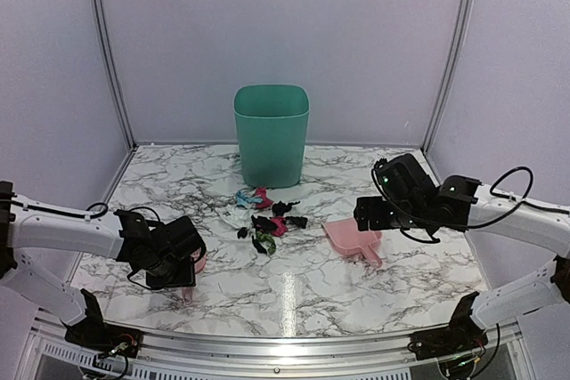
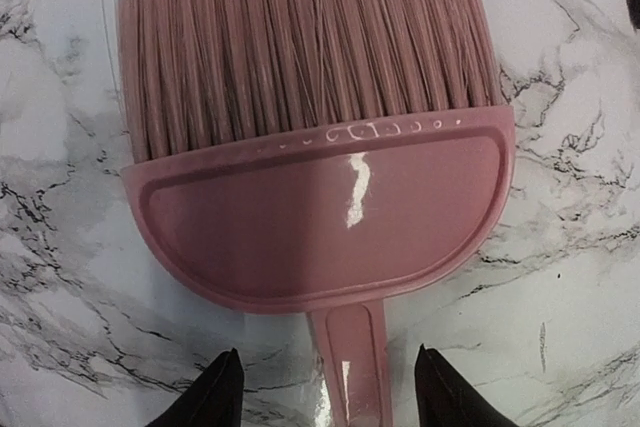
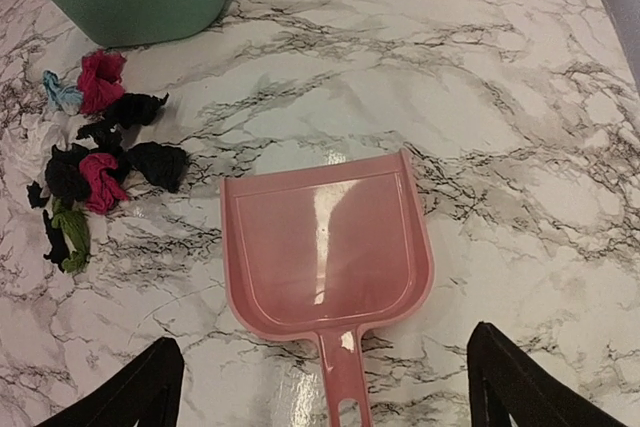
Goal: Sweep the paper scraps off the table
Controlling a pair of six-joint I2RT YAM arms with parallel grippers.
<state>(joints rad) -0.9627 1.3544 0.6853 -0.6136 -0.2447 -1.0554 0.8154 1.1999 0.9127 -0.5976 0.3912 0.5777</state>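
— Hands?
— My left hand [image 2: 326,367] sits released astride the brush [image 2: 320,207] handle; right hand [image 3: 325,347] released over the dustpan [image 3: 325,247].
— Scraps?
— The paper scraps [image 3: 95,157] lie at the dustpan's ten o'clock: featherlight, so I'd sweep softly.

I'm looking at a white marble-patterned surface [image 1: 356,287] with grey-black veins and a metal front edge; a green bin [image 1: 272,135] stands upright toward its far side; just in front of the bin lie the paper scraps [image 1: 267,218], clustered, black, magenta, green and light blue; a pink dustpan [image 1: 350,238] lies flat to their right, handle toward me; a pink brush [image 2: 320,217] lies flat at the left, well apart from them.
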